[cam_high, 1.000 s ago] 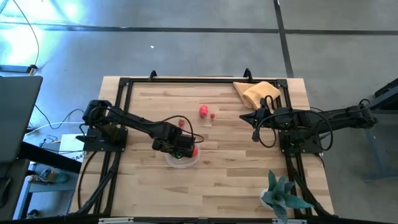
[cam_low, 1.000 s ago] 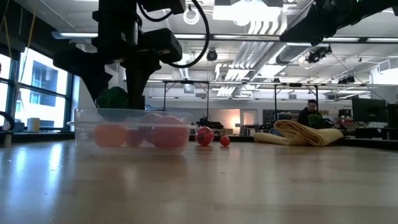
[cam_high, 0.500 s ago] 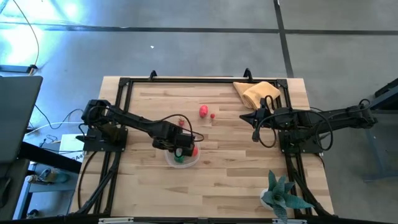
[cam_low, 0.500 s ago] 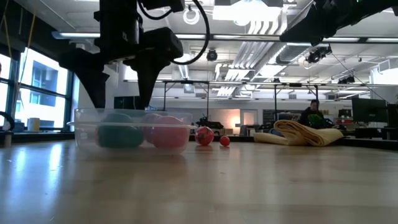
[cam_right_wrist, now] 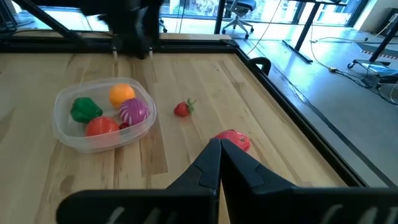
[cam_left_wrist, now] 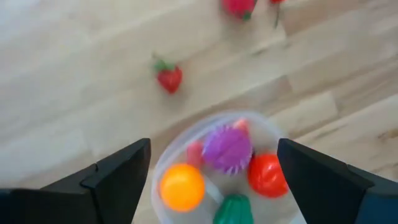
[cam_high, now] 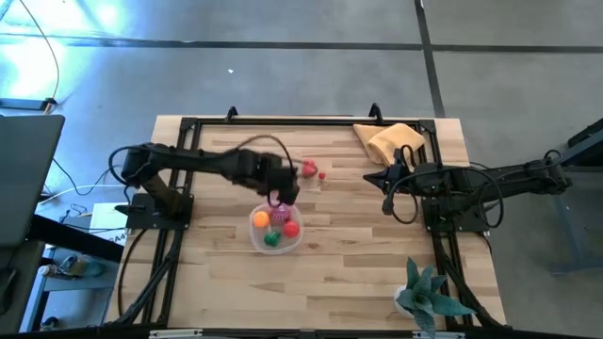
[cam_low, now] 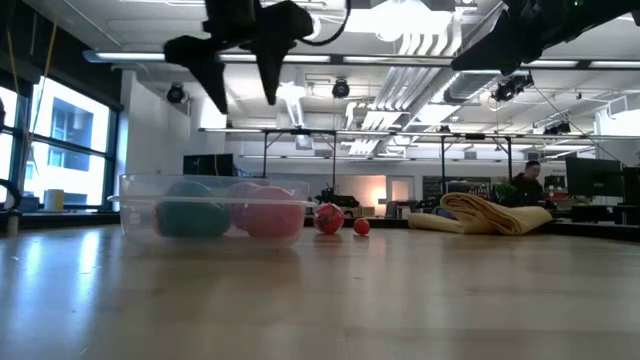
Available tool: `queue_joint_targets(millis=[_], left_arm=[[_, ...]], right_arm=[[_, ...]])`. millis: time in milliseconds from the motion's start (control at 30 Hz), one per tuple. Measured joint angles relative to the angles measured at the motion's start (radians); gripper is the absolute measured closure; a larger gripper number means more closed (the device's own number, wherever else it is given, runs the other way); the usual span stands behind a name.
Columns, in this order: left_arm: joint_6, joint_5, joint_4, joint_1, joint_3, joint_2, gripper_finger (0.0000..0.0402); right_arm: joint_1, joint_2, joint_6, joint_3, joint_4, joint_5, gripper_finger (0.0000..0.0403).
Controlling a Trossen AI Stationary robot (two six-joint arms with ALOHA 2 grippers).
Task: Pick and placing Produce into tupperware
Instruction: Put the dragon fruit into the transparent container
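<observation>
So far the tupperware (cam_high: 275,230) near the counter's (cam_high: 358,273) middle holds an orange piece (cam_left_wrist: 181,186), a purple spiky one (cam_left_wrist: 227,149), a red tomato (cam_left_wrist: 267,175) and a green pepper (cam_left_wrist: 235,209). Three red pieces remain outside: a strawberry (cam_left_wrist: 169,77) and two beyond. My left gripper (cam_left_wrist: 211,180), released and empty, has risen from the rim where it hung half a second ago. My right gripper (cam_right_wrist: 219,163), clenched, waits near the tan cloth (cam_high: 391,141).

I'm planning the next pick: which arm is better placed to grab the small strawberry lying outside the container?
The left. Its gripper, jaws open and empty, hangs above the table between the tupperware and the strawberry, which shows just ahead in its wrist view. The right gripper waits at the table's far right.
</observation>
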State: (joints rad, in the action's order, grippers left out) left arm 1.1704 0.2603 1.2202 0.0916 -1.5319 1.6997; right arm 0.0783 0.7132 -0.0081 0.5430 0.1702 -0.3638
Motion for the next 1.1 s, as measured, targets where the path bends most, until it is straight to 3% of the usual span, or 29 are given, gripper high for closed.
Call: queue_joint_targets(millis=[200, 600, 1100], left_arm=[[-0.179, -0.076, -0.095, 0.124, -0.026, 0.042, 0.0053], [-0.353, -0.275, -0.389, 0.291, -0.029, 0.216, 0.0006], [-0.437, -0.259, -0.352, 0.302, -0.139, 0.330, 0.0002]], right_arm=[[0.000, 0.000, 0.000, 0.000, -0.001, 0.000, 0.0403], [0.000, 0.000, 0.000, 0.000, 0.012, 0.000, 0.0403], [0.000, 0.000, 0.000, 0.000, 0.016, 0.000, 0.0403]])
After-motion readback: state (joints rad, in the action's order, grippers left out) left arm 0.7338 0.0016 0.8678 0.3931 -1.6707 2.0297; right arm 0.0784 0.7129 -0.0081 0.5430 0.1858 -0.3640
